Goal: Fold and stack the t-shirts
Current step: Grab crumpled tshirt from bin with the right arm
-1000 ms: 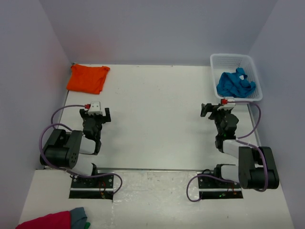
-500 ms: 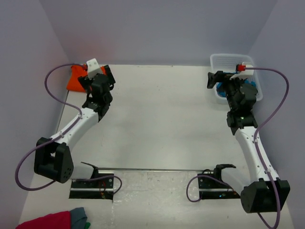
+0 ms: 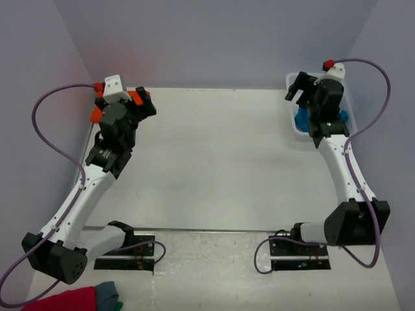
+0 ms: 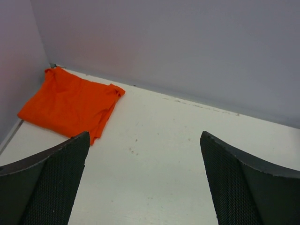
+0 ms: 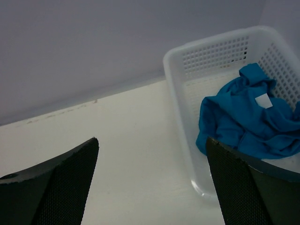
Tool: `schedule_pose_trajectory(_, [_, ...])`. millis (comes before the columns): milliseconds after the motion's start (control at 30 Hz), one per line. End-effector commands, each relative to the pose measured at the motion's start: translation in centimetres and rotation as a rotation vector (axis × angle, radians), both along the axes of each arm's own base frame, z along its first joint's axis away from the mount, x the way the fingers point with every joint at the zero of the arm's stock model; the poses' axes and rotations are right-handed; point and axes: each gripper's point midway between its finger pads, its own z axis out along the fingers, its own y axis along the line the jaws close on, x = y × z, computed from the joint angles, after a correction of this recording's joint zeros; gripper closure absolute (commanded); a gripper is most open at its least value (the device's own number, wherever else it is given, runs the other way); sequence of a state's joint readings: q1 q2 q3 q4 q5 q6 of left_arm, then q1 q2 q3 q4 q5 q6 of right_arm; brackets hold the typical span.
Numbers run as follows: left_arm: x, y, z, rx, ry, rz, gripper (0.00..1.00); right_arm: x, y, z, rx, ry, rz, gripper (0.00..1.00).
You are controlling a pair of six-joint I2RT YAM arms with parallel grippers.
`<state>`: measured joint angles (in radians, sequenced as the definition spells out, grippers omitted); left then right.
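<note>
Unfolding from a tucked pose at the near edge of the table (image 3: 214, 162), both arms had stretched to its far corners within the last second. No cloth had moved, so this read as the approach before a first grasp. A crimson cloth (image 3: 65, 299) and a grey cloth (image 3: 107, 291) lay off the table's near-left edge, not involved.

The left gripper (image 4: 144, 136) hung above the table's far-left area, fingers (image 4: 47, 183) spread fully wide, holding and touching nothing. The right gripper (image 5: 152, 140) was the same: wide, empty, above the far-right area.

Beyond the left one, the orange t-shirt (image 4: 70, 105) lay flat in the table's far-left corner, probably already folded, though the overhead view hid most of it. Beyond the right one, the teal t-shirt (image 5: 243, 117) sat crumpled in a white basket (image 5: 176, 61) at the table's far-right corner, not yet folded or stacked.
</note>
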<state>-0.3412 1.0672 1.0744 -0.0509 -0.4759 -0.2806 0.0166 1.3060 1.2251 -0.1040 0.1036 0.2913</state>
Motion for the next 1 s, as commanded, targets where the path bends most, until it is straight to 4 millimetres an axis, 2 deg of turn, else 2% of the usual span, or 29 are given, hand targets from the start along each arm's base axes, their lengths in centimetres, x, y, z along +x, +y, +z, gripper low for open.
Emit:
schedule_pose_trajectory(0, [-0.7, -0.9, -0.7, -0.060, 0.059, -0.040, 0.00, 3.1, -4.3, -2.7, -0.161, 0.132, -0.173, 0.05])
schedule_pose_trajectory(33, [-1.3, -1.3, -0.7, -0.068, 0.044, -0.075, 0.00, 4.4, -5.0, -0.9, -0.167, 0.114, -0.214, 0.05])
schedule_pose_trajectory(67, [-1.5, -1.5, -0.6, -0.083, 0.032, -0.086, 0.00, 5.2, -5.4, -2.1, -0.173, 0.162, -0.232, 0.05])
schedule_pose_trajectory(100, [-1.7, -1.5, -0.8, -0.111, 0.034, -0.086, 0.00, 6.9, -6.5, -4.8, -0.176, 0.224, -0.244, 0.05])
schedule_pose_trajectory(133, [-1.9, -1.7, -1.5, -0.115, 0.049, -0.096, 0.00, 8.3, -7.0, -3.3, -0.181, 0.197, -0.258, 0.07])
schedule_pose_trajectory(167, [-2.0, -1.9, -2.2, -0.115, 0.070, -0.107, 0.00, 8.9, -7.4, -3.9, -0.192, 0.215, -0.274, 0.07])
schedule_pose_trajectory(200, [-2.1, -2.3, -2.7, -0.113, 0.084, -0.129, 0.00, 10.2, -7.6, -5.8, -0.205, 0.249, -0.273, 0.07])
schedule_pose_trajectory(233, [-2.2, -2.4, -3.7, -0.106, 0.107, -0.134, 0.00, 11.0, -7.8, -5.1, -0.221, 0.235, -0.275, 0.08])
schedule_pose_trajectory(300, [-2.3, -2.0, -4.5, -0.097, 0.121, -0.111, 0.00, 12.5, -8.5, -5.9, -0.241, 0.245, -0.263, 0.09])
schedule_pose_trajectory(333, [-2.5, -1.6, -5.0, -0.093, 0.127, -0.094, 0.00, 13.9, -9.0, -6.5, -0.274, 0.255, -0.256, 0.11])
schedule_pose_trajectory(400, [-2.5, -1.2, -5.1, -0.085, 0.127, -0.069, 0.00, 14.8, -10.0, -7.3, -0.313, 0.273, -0.262, 0.12])
schedule_pose_trajectory(433, [-2.5, -1.2, -5.1, -0.084, 0.133, -0.059, 0.00, 15.2, -10.5, -8.1, -0.340, 0.292, -0.254, 0.13])
schedule_pose_trajectory(567, [-2.5, -2.6, -5.5, -0.064, 0.158, -0.076, 0.00, 15.7, -13.1, -8.9, -0.392, 0.317, -0.271, 0.14])
schedule_pose_trajectory(700, [-2.8, -2.6, -5.6, -0.048, 0.168, -0.066, 0.00, 15.4, -15.2, -9.8, -0.456, 0.357, -0.278, 0.16])
schedule_pose_trajectory(800, [-3.0, -2.4, -5.6, -0.029, 0.169, -0.054, 0.00, 15.0, -16.0, -10.9, -0.441, 0.371, -0.270, 0.15])
schedule_pose_trajectory(967, [-3.2, -2.2, -5.0, -0.023, 0.162, -0.047, 0.00, 15.2, -15.1, -13.8, -0.379, 0.405, -0.172, 0.16])
